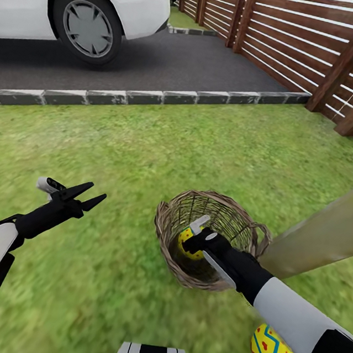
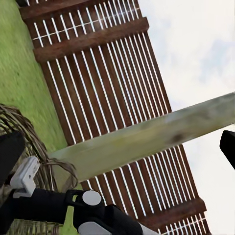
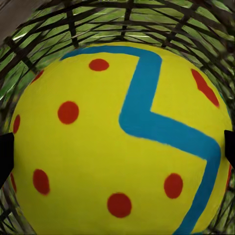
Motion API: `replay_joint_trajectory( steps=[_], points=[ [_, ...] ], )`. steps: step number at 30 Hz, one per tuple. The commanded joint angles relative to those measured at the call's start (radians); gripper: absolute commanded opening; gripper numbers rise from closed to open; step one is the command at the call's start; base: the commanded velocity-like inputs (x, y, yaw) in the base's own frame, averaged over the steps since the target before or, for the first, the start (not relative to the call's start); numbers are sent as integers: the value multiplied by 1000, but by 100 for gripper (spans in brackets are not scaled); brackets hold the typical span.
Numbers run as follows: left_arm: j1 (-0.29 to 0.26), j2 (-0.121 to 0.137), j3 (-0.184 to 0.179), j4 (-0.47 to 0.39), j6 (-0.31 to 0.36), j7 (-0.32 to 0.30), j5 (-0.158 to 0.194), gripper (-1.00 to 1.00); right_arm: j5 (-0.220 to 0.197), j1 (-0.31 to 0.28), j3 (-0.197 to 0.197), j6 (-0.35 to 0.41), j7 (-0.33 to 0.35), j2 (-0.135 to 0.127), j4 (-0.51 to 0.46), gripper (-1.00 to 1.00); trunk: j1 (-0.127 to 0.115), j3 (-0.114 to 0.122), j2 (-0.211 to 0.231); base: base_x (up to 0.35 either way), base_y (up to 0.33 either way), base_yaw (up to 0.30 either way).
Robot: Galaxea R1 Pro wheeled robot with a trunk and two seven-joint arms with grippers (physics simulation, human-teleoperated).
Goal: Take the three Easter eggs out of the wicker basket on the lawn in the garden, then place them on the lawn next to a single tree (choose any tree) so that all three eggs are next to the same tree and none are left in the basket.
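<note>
Last egg (image 3: 120,142) sits inside the wicker basket (image 1: 173,254) w/ my right gripper (image 1: 195,240) down around it, fingers either side but can't tell if clamped yet, 2 eggs (image 1: 272,349) already on the lawn (image 1: 146,156) by the tree (image 1: 325,232), left gripper (image 1: 87,195) spread open & empty.

Left hand (image 1: 87,195) spread, raised; right hand (image 1: 196,240) reaching down.
</note>
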Motion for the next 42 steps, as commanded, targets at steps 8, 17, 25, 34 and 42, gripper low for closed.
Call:
replay_joint_trajectory(
  steps=[8, 17, 25, 34, 42],
  points=[
    [-1, -2, -1, 0, 4, -1, -2, 100, -13, -1, -20, 151, -9, -15, -73, -100, -4, 30, 2, 0, 0, 0],
    [-1, -4, -3, 0, 4, 0, -3, 100, -17, -1, -41, 242, -9, -40, -171, -100, -8, 65, 4, 0, 0, 0],
    [-1, -4, -3, 0, 4, 2, -4, 100, -14, -1, -60, 286, -9, -43, -193, -100, -11, 96, 6, 0, 0, 0],
    [-5, -8, -9, 0, 4, 7, -12, 100, -14, -1, -161, 359, -9, -44, -229, -100, -15, 131, 8, 0, 0, 0],
    [-5, -8, -9, 0, 4, 7, -12, 100, -17, -1, -163, 361, -9, -51, -246, -100, -19, 162, 10, 0, 0, 0]
  ],
)
